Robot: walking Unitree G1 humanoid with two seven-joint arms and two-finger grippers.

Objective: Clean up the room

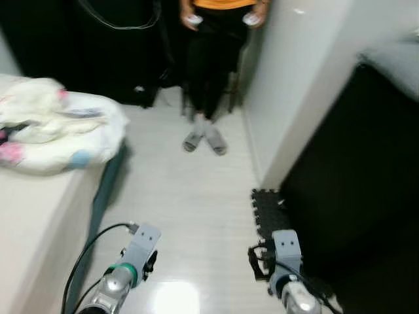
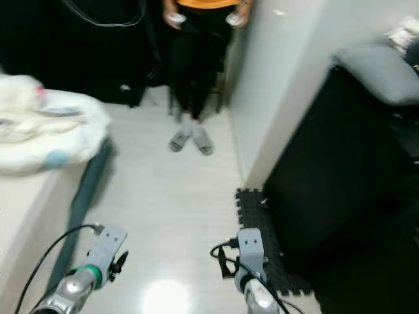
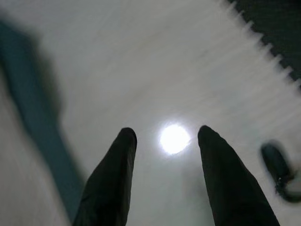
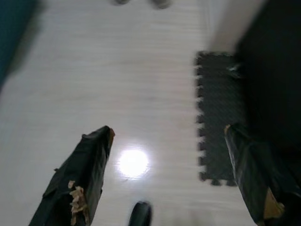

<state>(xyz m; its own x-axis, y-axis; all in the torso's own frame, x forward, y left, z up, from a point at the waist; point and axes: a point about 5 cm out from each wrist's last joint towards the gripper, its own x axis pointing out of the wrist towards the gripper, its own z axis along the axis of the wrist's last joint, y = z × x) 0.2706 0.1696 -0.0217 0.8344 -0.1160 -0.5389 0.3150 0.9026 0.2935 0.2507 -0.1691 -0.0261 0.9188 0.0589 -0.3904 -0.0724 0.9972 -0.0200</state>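
A crumpled white blanket (image 1: 55,124) with pink and blue marks lies heaped on the bed (image 1: 33,216) at my left. Both my arms are held low over the pale floor (image 1: 190,196): the left arm (image 1: 131,261) beside the bed's edge, the right arm (image 1: 285,258) by a black foam mat (image 1: 267,212). In the left wrist view my left gripper (image 3: 167,133) is open above the bare floor, nothing between its fingers. In the right wrist view my right gripper (image 4: 169,131) is open wide over the floor, with the foam mat (image 4: 218,117) off to one side.
A person (image 1: 213,59) in dark trousers and grey slippers (image 1: 204,139) stands ahead at the end of the aisle. A white wall (image 1: 294,78) and a tall black piece of furniture (image 1: 357,176) close off the right. The bed's teal side (image 1: 105,190) bounds the left.
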